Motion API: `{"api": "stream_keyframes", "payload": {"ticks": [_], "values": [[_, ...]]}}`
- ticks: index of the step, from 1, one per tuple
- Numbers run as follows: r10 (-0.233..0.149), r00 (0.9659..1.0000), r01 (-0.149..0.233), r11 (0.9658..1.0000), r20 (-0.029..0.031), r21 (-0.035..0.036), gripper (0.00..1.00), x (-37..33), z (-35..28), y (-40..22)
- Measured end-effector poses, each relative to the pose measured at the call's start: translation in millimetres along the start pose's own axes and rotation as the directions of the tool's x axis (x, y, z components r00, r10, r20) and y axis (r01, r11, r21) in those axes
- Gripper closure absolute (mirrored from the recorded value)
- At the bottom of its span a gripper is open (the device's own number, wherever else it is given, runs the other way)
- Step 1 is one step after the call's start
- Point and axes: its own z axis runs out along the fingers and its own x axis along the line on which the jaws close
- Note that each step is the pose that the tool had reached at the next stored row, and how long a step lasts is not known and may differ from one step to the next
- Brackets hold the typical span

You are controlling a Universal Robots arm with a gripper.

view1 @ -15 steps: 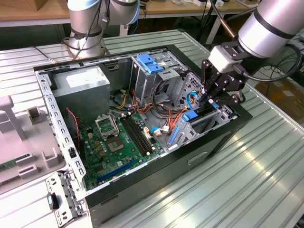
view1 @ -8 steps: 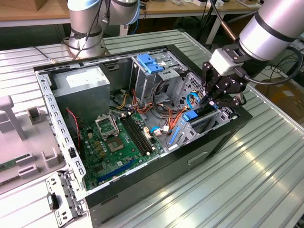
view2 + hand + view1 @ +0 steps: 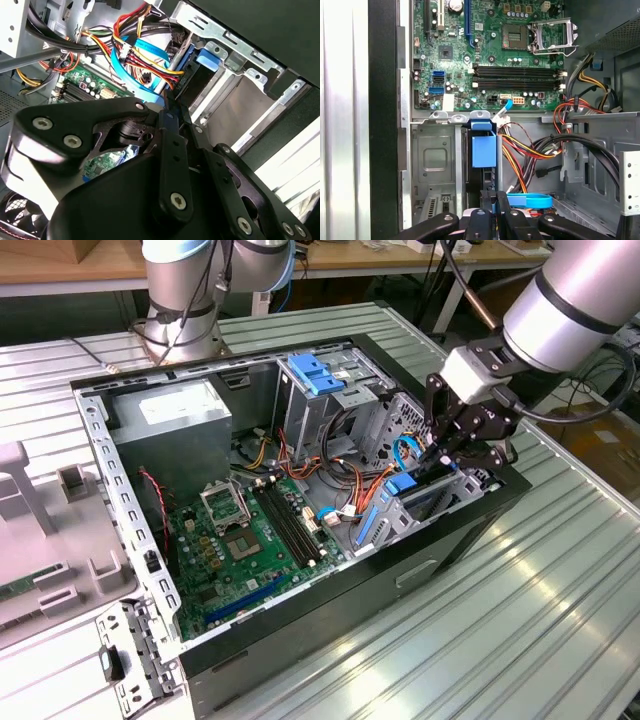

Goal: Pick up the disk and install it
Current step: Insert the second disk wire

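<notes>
The disk [image 3: 428, 492] stood on edge in the low drive bay [image 3: 390, 525] at the front corner of the open computer case [image 3: 300, 640], at the exterior view's right. It was partly down between the bay's metal walls, with its blue side rail uppermost. In the first wrist view it showed as a dark slab [image 3: 481, 182] under a blue plastic tab [image 3: 484, 150]. In the second wrist view the dark body [image 3: 197, 80] ran away from the fingertips into the bay.

The gripper [image 3: 450, 455] hung directly over that slot. Its claw was narrow – the fingers [image 3: 487, 202] were drawn close and seemed to pinch the disk's upper end, though the contact itself was half hidden by the linkage.

By my judgement, seating it well meant keeping the slab parallel to the bay walls and pressing straight along the slot. A slight tilt would likely jam the rails against the sheet metal. The grip looked thin, so a steady, slow push seemed wiser than a hard one.

Beside the slot lay a bundle of red, yellow and orange power cables [image 3: 530, 150] and a flat blue data cable [image 3: 530, 201] – both near enough to snag a finger or get trapped under the disk. The empty neighbouring bay [image 3: 435, 160] sat just beside the slot. The motherboard [image 3: 240, 540], the grey power-supply box [image 3: 170, 425] and the blue-latched drive cage [image 3: 315, 375] were well apart from the work.
</notes>
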Motion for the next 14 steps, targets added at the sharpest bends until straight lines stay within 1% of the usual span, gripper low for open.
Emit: {"api": "stream_keyframes", "payload": {"ticks": [2, 6, 9, 14], "values": [[0.0, 1.0, 0.0, 1.0, 0.0, 0.0, 0.84, 0.4, 0.9, 0.0], [0.0, 1.0, 0.0, 1.0, 0.0003, 0.0, 0.84, 1.4, 1.9, 2.3], [-0.001, 1.0, 0.001, 1.0, 0.0004, -0.0001, 0.84, 2.0, 2.0, 2.4], [-0.018, 0.9998, 0.018, 0.9998, -0.0001, -0.0028, 0.84, 2.0, 1.8, 0.4]]}}
